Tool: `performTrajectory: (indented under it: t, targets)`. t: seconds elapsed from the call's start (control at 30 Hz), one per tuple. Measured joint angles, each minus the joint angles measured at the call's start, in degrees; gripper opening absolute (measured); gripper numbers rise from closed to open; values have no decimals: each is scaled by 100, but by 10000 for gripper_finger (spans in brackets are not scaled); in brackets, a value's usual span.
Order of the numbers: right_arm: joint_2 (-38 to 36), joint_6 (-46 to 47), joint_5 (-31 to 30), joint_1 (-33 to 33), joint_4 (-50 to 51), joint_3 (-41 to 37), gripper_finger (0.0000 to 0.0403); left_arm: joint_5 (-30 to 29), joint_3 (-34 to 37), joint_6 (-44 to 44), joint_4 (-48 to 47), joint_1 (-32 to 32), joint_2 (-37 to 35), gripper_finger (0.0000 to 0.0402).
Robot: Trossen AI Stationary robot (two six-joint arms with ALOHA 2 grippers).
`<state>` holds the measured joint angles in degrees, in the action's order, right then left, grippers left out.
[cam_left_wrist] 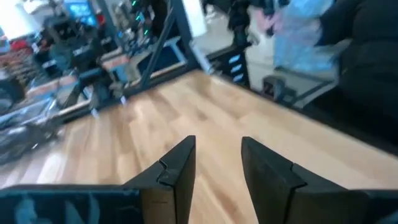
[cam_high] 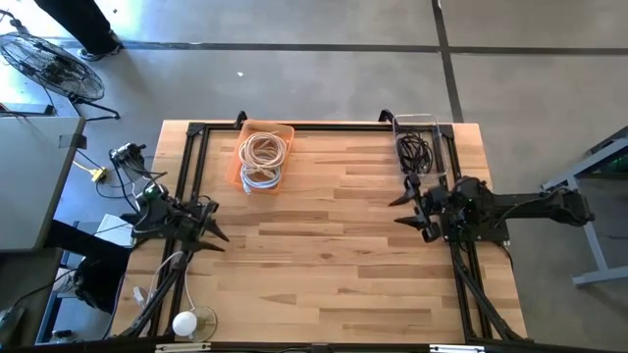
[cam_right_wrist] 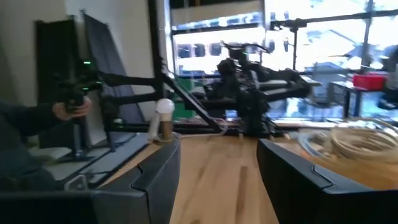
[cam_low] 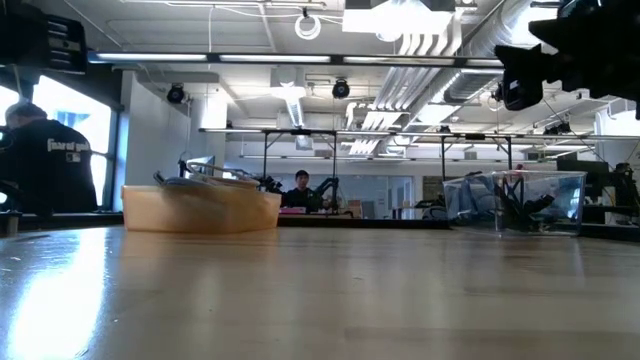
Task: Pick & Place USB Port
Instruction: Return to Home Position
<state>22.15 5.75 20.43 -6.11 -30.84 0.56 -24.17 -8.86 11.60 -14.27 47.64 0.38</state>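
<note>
An orange bin stands at the table's far edge with coiled white cables in it; it also shows in the low view, and its white coils show in the right wrist view. A clear bin with black cables stands at the far right, also in the low view. My left gripper hovers open over the table's left side, its fingers apart over bare wood. My right gripper hovers open at the right, just near of the clear bin, pointing left, fingers wide apart.
Black frame rails run along the table's left, far and right edges. A white round object and loose cords lie at the near left corner. The wooden middle of the table is bare. People sit in the room beyond.
</note>
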Motion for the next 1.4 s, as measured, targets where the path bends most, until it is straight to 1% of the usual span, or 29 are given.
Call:
performTrajectory:
  t: [0.17,0.33,0.4,0.53,0.6,0.73,0.8,1.07,1.23,1.4]
  targets:
    - [0,25,-555,56,195,0,204,-210,97,-23,-117,0,0,127]
    - [0,-2,-808,54,404,0,204,-382,289,-99,-2,0,2,127]
    - [0,-56,-745,54,489,0,204,-389,291,-96,11,0,9,127]
    - [0,-194,-230,54,521,0,204,-518,299,35,2,-2,0,127]
    - [0,-274,-92,59,560,0,204,-597,306,58,-32,0,2,127]
    - [0,-122,-168,54,843,0,204,-640,310,58,-52,0,2,127]
    - [-7,-83,-83,54,917,0,204,-618,310,62,-57,0,2,127]
    - [-49,-169,-33,54,873,-2,204,-619,315,153,-74,0,2,127]
    - [-464,-181,-33,37,947,-2,204,-613,317,143,-75,0,2,127]
    - [-1245,-193,-33,39,1471,-2,204,-594,319,61,-76,0,2,127]
